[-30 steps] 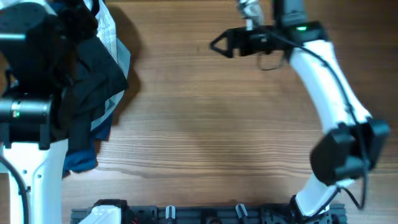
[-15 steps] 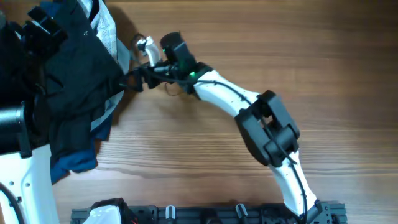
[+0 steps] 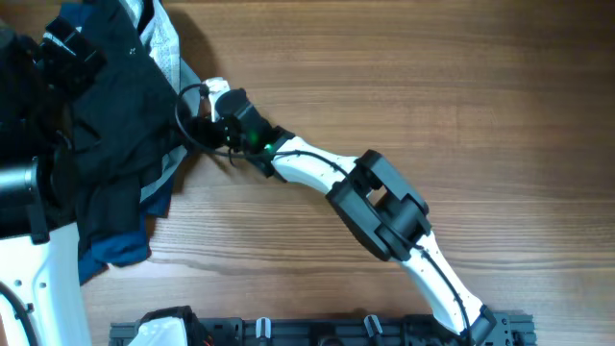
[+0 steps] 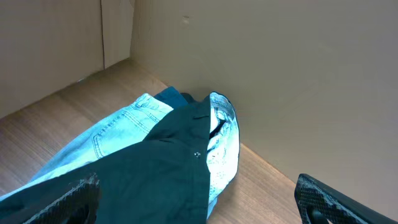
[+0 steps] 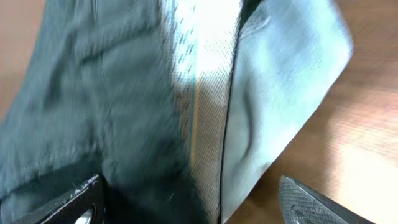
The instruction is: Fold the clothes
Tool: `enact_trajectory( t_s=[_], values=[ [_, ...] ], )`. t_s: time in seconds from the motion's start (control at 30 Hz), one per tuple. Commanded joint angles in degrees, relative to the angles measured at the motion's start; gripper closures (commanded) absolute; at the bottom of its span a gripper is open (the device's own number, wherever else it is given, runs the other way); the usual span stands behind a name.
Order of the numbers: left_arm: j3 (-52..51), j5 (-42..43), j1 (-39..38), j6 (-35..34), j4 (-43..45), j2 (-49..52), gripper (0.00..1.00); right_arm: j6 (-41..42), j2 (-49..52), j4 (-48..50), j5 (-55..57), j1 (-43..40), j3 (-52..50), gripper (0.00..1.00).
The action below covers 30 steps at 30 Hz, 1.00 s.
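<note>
The clothes lie in a heap at the table's left. The black shorts (image 3: pixel 115 106) are on top, with pale lining (image 3: pixel 165 48) at the back and a dark-blue piece (image 3: pixel 120 248) at the front. My right gripper (image 3: pixel 192 120) reaches across to the heap's right edge. In the right wrist view it is open (image 5: pixel 193 208), with the black fabric (image 5: pixel 81 93) and grey lining (image 5: pixel 280 81) between its fingers. My left gripper (image 4: pixel 196 208) is open above the shorts (image 4: pixel 143 180). Light-blue denim (image 4: pixel 106 134) and the lining (image 4: pixel 224 137) lie beyond it.
The wooden table (image 3: pixel 404 86) stretches right of the heap. The right arm (image 3: pixel 384 207) lies diagonally across its middle. The left arm's body (image 3: pixel 29 183) covers the heap's left side. A dark rail (image 3: pixel 317 332) runs along the front edge. A beige wall (image 4: pixel 280 74) stands behind the heap.
The right arm swung from the back right across the table to the heap's right edge. The left arm shifted over the heap, and more of the black fabric shows.
</note>
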Motion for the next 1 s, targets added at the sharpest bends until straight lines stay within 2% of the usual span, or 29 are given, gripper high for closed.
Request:
enact_trajectory(
  t_s=[0.0, 0.27, 0.4, 0.43, 0.47, 0.5, 0.53, 0.63, 0.77, 0.97],
  values=[
    [0.09, 0.33, 0.50, -0.98, 0.00, -0.61, 0.00, 0.72, 0.74, 0.76, 0.24, -1.75, 0.26, 0.12],
    [0.09, 0.31, 0.50, -0.98, 0.00, -0.61, 0.00, 3.39, 0.76, 1.38, -3.02, 1.29, 0.26, 0.16],
    [0.09, 0.33, 0.50, -1.01, -0.28, -0.61, 0.00, 3.52, 0.76, 1.51, -2.93, 3.23, 0.26, 0.23],
    [0.09, 0.33, 0.50, -1.01, -0.68, -0.61, 0.00, 3.50, 0.76, 1.77, -2.54, 3.56, 0.26, 0.27],
    [0.09, 0.35, 0.50, -1.01, -1.11, -0.61, 0.00, 3.50, 0.76, 1.92, -2.34, 3.65, 0.26, 0.38],
    [0.09, 0.33, 0.50, -1.01, -1.42, -0.61, 0.00, 3.43, 0.76, 2.12, -2.36, 3.63, 0.26, 0.63],
    [0.09, 0.33, 0.50, -1.01, -1.86, -0.61, 0.00, 3.19, 0.76, 2.25, -2.38, 3.52, 0.26, 0.95],
    [0.09, 0.33, 0.50, -1.01, -2.34, -0.61, 0.00, 1.36, 0.35, 2.03, -3.80, 2.45, 0.98, 0.96],
    [0.09, 0.35, 0.50, -1.01, -2.34, -0.61, 0.00, -1.51, -5.77, -6.45, -9.18, -1.57, 2.43, 0.96],
    [0.09, 3.67, 0.50, -1.01, -1.77, -0.61, 0.02, -15.10, -27.02, -28.79, -15.34, -11.47, 2.80, 0.96]
  ],
)
